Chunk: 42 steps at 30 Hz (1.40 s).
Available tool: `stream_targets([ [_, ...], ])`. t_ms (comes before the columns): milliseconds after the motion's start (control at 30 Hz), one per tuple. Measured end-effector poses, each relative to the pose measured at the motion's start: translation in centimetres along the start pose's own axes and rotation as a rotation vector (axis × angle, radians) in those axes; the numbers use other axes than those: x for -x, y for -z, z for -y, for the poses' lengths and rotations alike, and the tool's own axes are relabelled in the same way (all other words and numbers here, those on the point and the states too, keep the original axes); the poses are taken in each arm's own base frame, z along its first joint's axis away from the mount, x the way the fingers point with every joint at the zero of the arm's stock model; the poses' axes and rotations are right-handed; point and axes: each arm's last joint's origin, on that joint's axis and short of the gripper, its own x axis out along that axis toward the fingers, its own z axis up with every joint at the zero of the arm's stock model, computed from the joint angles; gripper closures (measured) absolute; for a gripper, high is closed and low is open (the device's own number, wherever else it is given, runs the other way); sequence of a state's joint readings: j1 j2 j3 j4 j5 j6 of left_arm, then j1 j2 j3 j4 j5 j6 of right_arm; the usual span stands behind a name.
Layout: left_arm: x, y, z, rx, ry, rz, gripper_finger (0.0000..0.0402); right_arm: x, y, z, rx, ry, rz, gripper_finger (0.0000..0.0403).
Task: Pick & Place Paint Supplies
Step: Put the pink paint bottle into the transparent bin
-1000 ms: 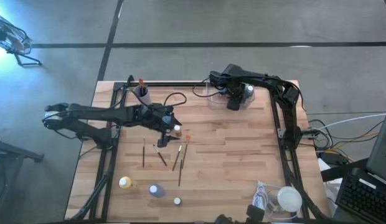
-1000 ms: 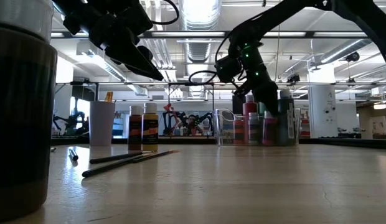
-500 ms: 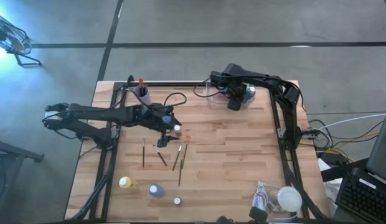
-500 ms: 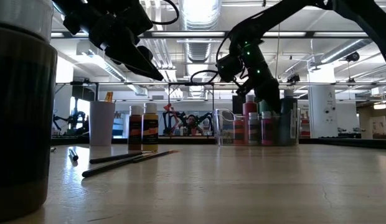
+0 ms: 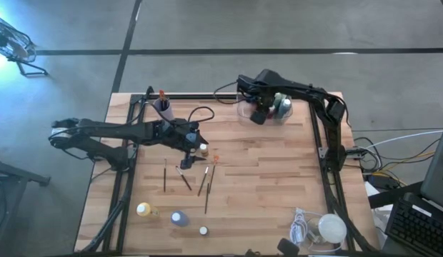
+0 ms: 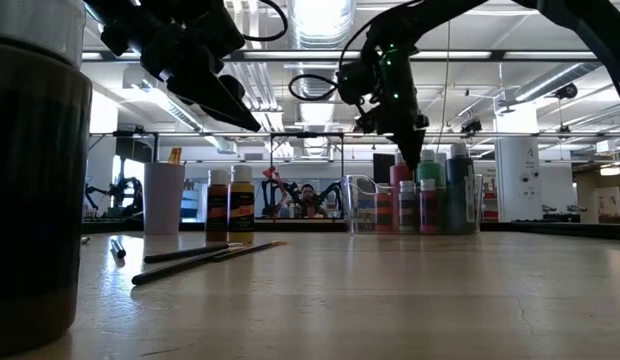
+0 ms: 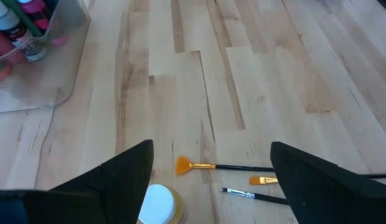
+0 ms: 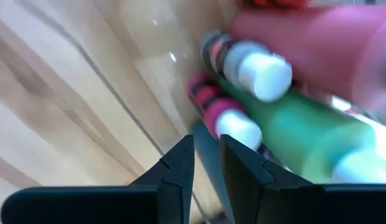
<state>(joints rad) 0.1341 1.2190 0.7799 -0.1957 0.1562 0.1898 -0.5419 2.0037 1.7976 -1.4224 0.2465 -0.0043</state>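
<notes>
The right claw (image 5: 261, 114) hangs over the clear tray (image 5: 244, 113) near the far right corner of the desk (image 5: 264, 185), its fingers nearly shut with only a thin gap and nothing between them, just above the pink and green bottles (image 8: 286, 124) already packed there. So close to those caps, any sideways drift could clip a bottle and topple it against its neighbours, or nudge the light tray toward the far edge. The left claw (image 5: 191, 146) hovers around the middle of the desk, fingers spread wide and empty, directly over a pale-capped bottle (image 7: 157, 204) with an orange fan brush (image 7: 199, 166) lying just beside it. Coming straight down, a finger could land on the cap instead of straddling it and knock the bottle over, and it could roll into the thin paintbrushes (image 5: 186, 178) scattered close by. Three more bottles (image 5: 176, 218) wait toward the near left corner, well apart from both arms, so they are in no danger for now.
</notes>
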Motion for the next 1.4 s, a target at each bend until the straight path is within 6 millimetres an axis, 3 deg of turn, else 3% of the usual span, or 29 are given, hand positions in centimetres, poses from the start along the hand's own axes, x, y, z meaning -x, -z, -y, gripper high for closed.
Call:
stream_targets([
  [133,0.0,0.0,0.0,0.000,0.000,0.001,0.0074,0.3,-0.5,0.5,-0.154,-0.070,0.054,0.0316],
  [333,0.0,0.1,0.0,0.002,0.001,-0.007,0.0074,0.2,-0.9,1.0,-0.145,-0.118,0.092,0.0298],
  [767,0.0,0.1,0.0,0.005,0.003,-0.015,0.0074,-1.8,-1.0,1.6,-0.068,-0.083,0.097,0.0390],
  [1400,0.0,0.1,0.0,0.005,0.002,-0.015,0.0074,-4.2,-0.5,1.8,-0.061,-0.015,0.040,0.0394],
])
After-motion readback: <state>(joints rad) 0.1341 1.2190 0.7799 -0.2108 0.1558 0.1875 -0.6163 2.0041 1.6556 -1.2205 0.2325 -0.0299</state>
